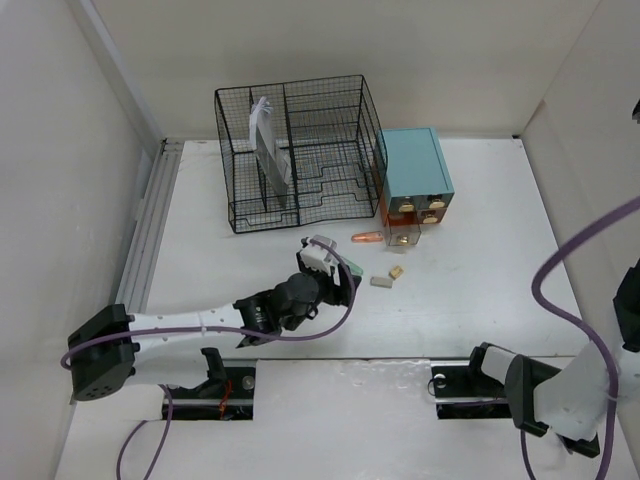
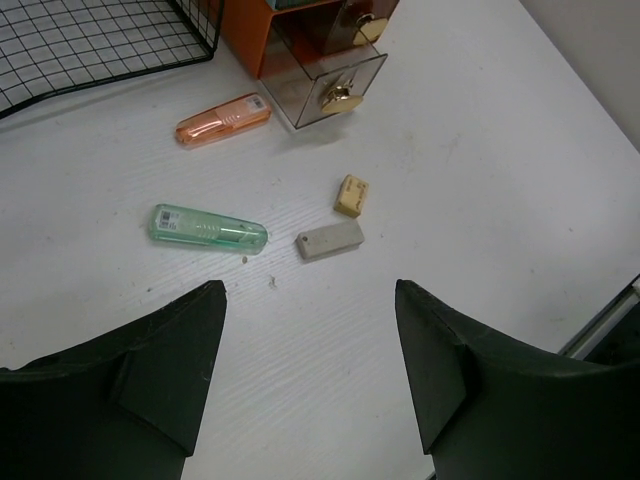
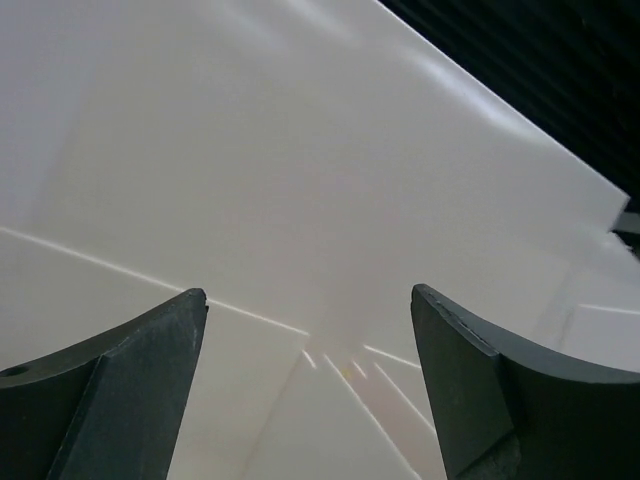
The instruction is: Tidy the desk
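Left claw [image 2: 310, 300] (spread, empty) hovers near green translucent stick [image 2: 208, 227] on desk [image 2: 480, 200]

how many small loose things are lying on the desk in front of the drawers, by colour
orange translucent case: 1
green translucent case: 1
tan block: 1
grey block: 1
total on the desk: 4

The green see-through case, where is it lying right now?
In the left wrist view, the green case lies flat on the desk, left of the grey block and below the orange case.
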### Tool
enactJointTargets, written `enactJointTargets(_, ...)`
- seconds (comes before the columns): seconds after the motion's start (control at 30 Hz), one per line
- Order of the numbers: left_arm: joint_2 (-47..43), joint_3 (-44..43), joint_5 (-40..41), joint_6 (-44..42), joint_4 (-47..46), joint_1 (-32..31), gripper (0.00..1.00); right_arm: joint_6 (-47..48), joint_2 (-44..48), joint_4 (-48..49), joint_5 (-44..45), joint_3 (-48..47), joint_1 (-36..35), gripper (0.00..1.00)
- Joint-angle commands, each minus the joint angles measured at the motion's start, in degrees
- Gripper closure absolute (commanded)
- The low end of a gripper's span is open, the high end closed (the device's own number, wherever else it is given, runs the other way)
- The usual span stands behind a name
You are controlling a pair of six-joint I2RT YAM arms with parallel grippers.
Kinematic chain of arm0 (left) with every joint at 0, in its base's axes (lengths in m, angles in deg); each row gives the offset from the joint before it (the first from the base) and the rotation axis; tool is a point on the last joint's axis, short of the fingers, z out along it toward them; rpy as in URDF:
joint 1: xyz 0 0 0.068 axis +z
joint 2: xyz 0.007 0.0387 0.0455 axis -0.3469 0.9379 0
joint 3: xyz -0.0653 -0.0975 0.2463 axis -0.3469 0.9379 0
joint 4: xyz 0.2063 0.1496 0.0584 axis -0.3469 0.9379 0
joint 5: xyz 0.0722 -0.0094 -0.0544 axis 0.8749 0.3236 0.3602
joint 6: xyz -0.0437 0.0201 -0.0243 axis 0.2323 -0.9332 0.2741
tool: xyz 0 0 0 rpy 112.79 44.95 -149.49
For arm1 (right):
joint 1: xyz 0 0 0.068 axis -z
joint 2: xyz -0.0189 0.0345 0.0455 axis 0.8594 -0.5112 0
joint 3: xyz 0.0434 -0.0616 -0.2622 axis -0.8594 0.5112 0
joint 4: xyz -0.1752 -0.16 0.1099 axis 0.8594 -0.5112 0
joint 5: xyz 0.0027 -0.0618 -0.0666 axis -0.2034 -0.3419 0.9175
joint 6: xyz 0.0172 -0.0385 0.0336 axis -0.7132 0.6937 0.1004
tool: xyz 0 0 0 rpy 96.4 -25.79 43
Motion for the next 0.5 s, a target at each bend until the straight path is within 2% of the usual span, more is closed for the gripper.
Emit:
enactJointTargets(0.0,-4.03,-0.83,-0.14,-0.43,-2.56,-0.37,0.34,-15.51,-4.17,1.66,-4.16,-4.27,-0.33,0.12)
enactJointTargets(0.1,-4.66,0.39,0.39,-0.43,-3.09,-0.37,0.34,-27.38,-2.85,11.05,-12.14,1.41,-0.33,0.08)
enactJointTargets(0.13,-5.26,0.4,0.39,0.18,-3.09,-0.37,0.34,-37.87,-1.72,12.56,-14.17,7.27,-0.33,0.06)
enactJointTargets(0.2,-5.79,0.92,0.39,0.18,-3.61,-0.37,0.34,-48.12,-1.01,18.94,-24.27,14.67,-0.85,0.02)
enactJointTargets(0.23,-5.8,0.92,-0.13,0.79,-3.61,-0.37,0.34,-57.92,-1.0,22.82,-29.17,22.89,-0.86,0.02)
enactJointTargets(0.27,-6.41,1.53,-0.14,0.8,-3.61,-0.37,0.34,-64.02,-2.31,28.34,-34.96,27.76,-0.86,0.02)
enactJointTargets(0.3,-7.2,1.54,-0.66,0.8,-4.22,-0.37,0.34,-70.43,-3.54,39.97,-44.5,32.25,-4.16,0.02)
enactJointTargets(0.33,-7.2,2.15,-0.66,0.8,-4.23,-0.37,0.34,-75.19,-5.03,43.04,-48.95,35.6,-5.85,0.02)
enactJointTargets(0.37,-8.07,2.94,-0.66,0.8,-4.84,-0.37,0.34,-77.42,-6.44,43.94,-53.08,40.07,-7.43,0.02)
enactJointTargets(0.4,-8.78,2.95,-0.66,0.8,-4.85,-0.37,0.33,-75.44,-7.49,43.95,-59.74,42.46,-9.19,0.02)
enactJointTargets(0.43,-8.79,3.55,-0.66,0.8,-4.85,-0.37,0.33,-73.5,-7.5,43.95,-61.46,45.53,-11.9,0.0)
enactJointTargets(0.47,-9.31,3.56,-0.66,0.8,-4.85,-0.37,0.33,-69.13,-6.11,43.95,-62.43,52.96,-12.63,0.0)
